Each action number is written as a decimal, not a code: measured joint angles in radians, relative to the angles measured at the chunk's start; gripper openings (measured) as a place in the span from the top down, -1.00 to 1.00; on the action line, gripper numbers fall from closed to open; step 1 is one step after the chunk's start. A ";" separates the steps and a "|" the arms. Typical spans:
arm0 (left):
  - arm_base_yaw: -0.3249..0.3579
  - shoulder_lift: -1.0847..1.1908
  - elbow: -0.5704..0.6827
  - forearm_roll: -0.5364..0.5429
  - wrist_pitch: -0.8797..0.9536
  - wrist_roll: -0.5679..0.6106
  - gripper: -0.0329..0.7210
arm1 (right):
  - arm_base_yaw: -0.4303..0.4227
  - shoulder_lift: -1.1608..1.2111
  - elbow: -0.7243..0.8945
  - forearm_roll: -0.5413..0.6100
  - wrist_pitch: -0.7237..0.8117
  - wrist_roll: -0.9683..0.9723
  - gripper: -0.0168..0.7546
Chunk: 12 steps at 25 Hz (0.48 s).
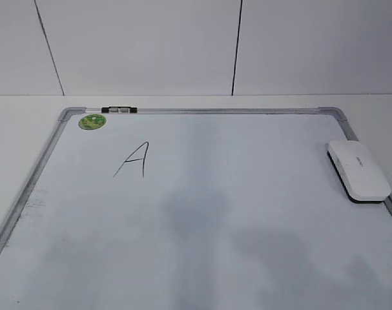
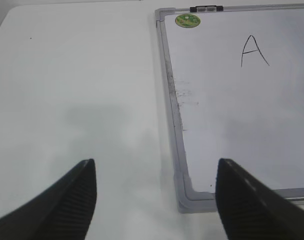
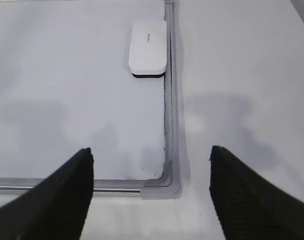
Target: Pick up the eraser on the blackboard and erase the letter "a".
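The white eraser (image 1: 358,171) lies flat on the blackboard (image 1: 215,213) at its right edge, and it also shows in the right wrist view (image 3: 148,47). No small lowercase "a" shows in any view. A tall capital "A" (image 1: 134,160) is drawn at the upper left of the board. My left gripper (image 2: 155,165) is open and empty above the board's near left corner (image 2: 189,197). My right gripper (image 3: 150,150) is open and empty above the near right corner (image 3: 164,187), well short of the eraser. Neither gripper shows in the exterior view.
A round green sticker (image 1: 92,121) sits in the board's far left corner, with a black clip (image 1: 119,110) on the top frame beside it. White table (image 2: 81,90) lies left and right of the board. A white panelled wall (image 1: 144,45) stands behind.
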 joint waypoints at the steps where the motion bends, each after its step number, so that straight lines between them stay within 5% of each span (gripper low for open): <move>1: 0.000 0.000 0.000 0.000 0.000 0.000 -0.56 | 0.000 0.000 0.000 0.000 0.000 0.000 -0.54; 12: 0.000 0.000 0.000 0.000 0.000 0.000 -0.56 | 0.000 0.000 0.000 0.000 0.000 0.000 -0.54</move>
